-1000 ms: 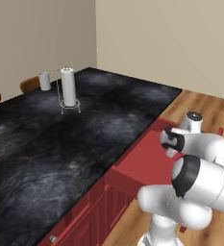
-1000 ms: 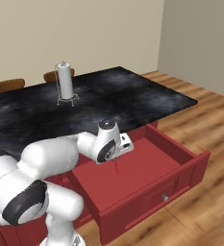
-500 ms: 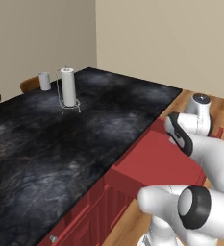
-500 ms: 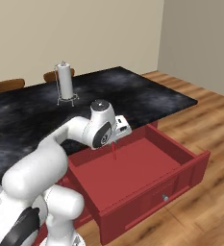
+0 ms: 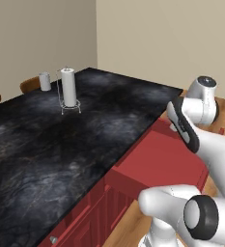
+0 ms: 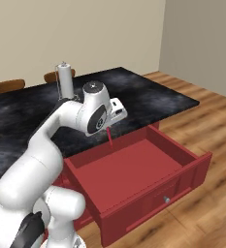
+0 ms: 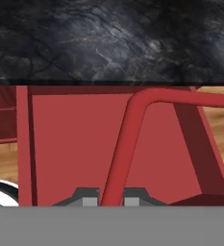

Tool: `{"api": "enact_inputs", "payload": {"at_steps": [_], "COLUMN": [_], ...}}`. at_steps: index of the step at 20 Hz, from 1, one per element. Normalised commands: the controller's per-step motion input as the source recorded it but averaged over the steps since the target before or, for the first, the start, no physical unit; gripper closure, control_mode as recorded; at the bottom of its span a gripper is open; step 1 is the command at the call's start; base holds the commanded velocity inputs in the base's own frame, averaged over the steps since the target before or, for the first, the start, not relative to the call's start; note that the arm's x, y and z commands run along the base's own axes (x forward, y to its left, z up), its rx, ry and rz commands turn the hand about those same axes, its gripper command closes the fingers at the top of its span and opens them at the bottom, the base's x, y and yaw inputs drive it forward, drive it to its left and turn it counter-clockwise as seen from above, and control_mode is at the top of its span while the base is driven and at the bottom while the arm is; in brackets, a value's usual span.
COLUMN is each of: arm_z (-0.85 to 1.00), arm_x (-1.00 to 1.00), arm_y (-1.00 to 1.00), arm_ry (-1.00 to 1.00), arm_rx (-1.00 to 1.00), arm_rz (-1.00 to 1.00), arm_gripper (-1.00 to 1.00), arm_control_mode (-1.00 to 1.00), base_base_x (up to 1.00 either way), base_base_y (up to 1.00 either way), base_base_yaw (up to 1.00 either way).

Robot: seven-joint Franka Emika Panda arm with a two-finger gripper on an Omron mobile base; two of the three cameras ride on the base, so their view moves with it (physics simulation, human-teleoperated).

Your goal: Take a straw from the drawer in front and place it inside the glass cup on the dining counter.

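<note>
My gripper [image 7: 110,199] is shut on the dark red straw [image 7: 125,144], which runs up from between the fingertips and bends sideways at its far end. From the right base view the gripper [image 6: 106,128] hangs over the back of the open red drawer [image 6: 182,177], and the straw [image 6: 109,137] dangles below it, clear of the drawer floor. The drawer [image 5: 157,161] juts out of the dining counter [image 5: 46,144], whose top is glossy black stone. At the counter's far edge stands the small pale glass cup [image 5: 45,81], a long way from the gripper.
A white paper-towel roll [image 5: 68,89] on a wire stand rises next to the cup, seen also as the towel roll [image 6: 64,78]. Wooden chair backs [image 6: 6,86] line the counter's far side. Wood floor [image 6: 211,121] lies right of the drawer.
The arm has risen and swung toward the counter, lifting the straw from low inside the drawer to above its back edge. The drawer stays open.
</note>
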Motion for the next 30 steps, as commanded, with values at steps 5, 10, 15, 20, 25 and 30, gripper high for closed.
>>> {"api": "enact_inputs", "payload": {"at_steps": [5,10,15,20,25,30], "arm_z": [0.62,0.13,0.0,0.0,0.0,0.0], "arm_x": [-0.35,-0.38,-0.14,0.0,0.0,0.0], "arm_y": [0.01,0.09,0.07,0.11,0.0,0.0], "arm_ry": [-0.07,-0.02,0.0,0.01,0.0,0.0], "arm_rx": [0.0,0.0,0.0,-0.02,0.0,0.0], "arm_rz": [0.04,0.06,0.06,0.01,0.0,0.0], "arm_gripper": [1.0,1.0,1.0,1.0,1.0,1.0], "arm_control_mode": [-1.0,-1.0,-1.0,1.0,1.0,1.0], "base_base_x": [0.0,0.0,0.0,-0.2,-0.77,-0.81], "base_base_y": [0.0,0.0,0.0,0.09,0.32,0.5], "base_base_yaw": [0.0,0.0,0.0,0.0,0.15,0.34]}}
